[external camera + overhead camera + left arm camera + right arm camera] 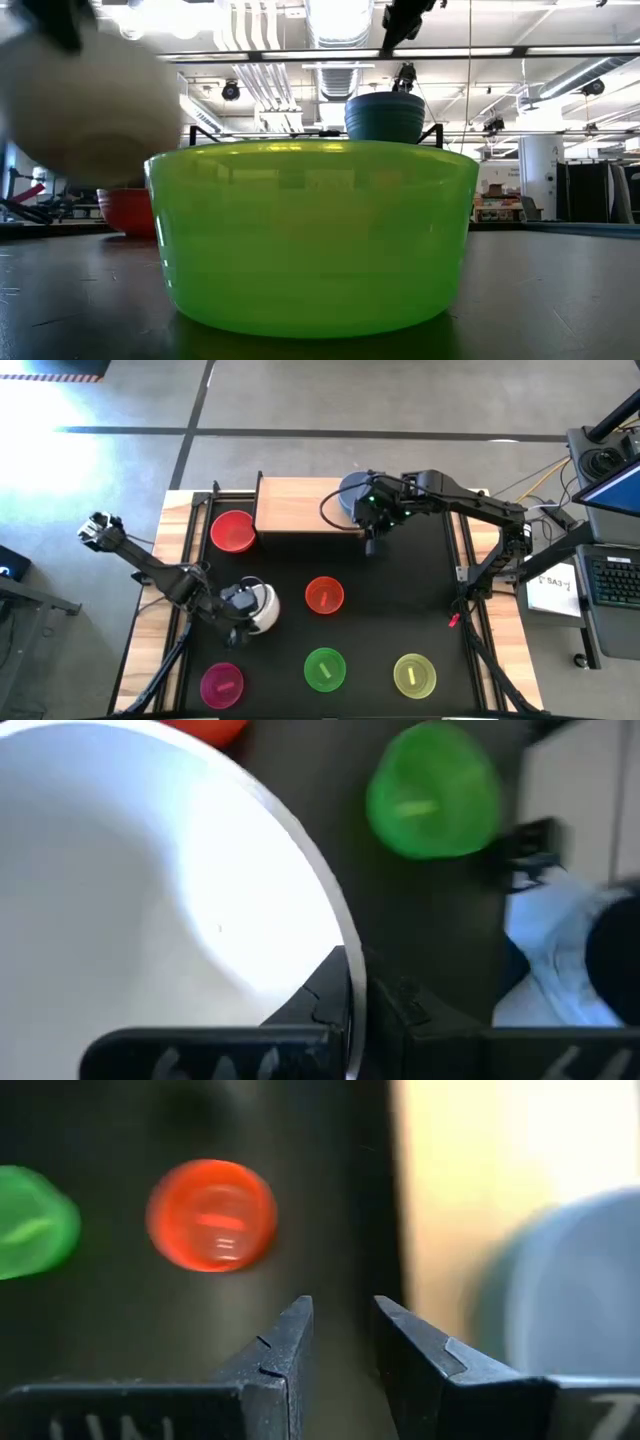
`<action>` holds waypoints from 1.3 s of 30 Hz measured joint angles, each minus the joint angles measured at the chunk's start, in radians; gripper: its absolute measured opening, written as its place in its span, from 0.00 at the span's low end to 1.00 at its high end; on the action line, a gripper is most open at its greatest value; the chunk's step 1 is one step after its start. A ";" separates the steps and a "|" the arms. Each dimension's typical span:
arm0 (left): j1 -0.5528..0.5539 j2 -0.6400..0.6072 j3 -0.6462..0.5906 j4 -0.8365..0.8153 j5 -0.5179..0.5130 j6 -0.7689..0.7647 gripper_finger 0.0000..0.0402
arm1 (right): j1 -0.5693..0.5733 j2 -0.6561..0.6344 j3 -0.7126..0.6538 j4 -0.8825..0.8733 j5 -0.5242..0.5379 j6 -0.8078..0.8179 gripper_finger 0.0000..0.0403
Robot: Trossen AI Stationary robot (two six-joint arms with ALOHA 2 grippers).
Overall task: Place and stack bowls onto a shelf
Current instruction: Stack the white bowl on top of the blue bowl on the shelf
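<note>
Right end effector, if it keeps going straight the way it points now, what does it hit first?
Probably the bare black mat. The right end effector points down beside the shelf, with the orange-red bowl off to one side and the blue-grey bowl to the other. Depth is unclear.

Blue-grey bowl [352, 493] on shelf [295, 505] — white bowl [262, 606] gripper-held.

Shelf [295, 503]: 9 o'clock half bare; stacked bowls [352, 493] fill 3 o'clock end. Red bowl [232, 531] just beside its 9 o'clock edge. Mat [395, 595] free between.
</note>
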 joint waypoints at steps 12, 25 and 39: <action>0.004 0.220 0.347 0.099 0.089 0.904 0.00 | 0.152 0.000 -0.002 0.115 -0.281 -0.209 0.24; 0.044 0.377 0.457 0.097 0.092 1.281 0.00 | 0.349 0.001 -0.005 0.159 -0.327 -0.285 0.29; 0.126 0.390 0.463 0.167 0.213 1.484 0.00 | 0.444 0.017 -0.006 0.193 -0.320 -0.416 0.40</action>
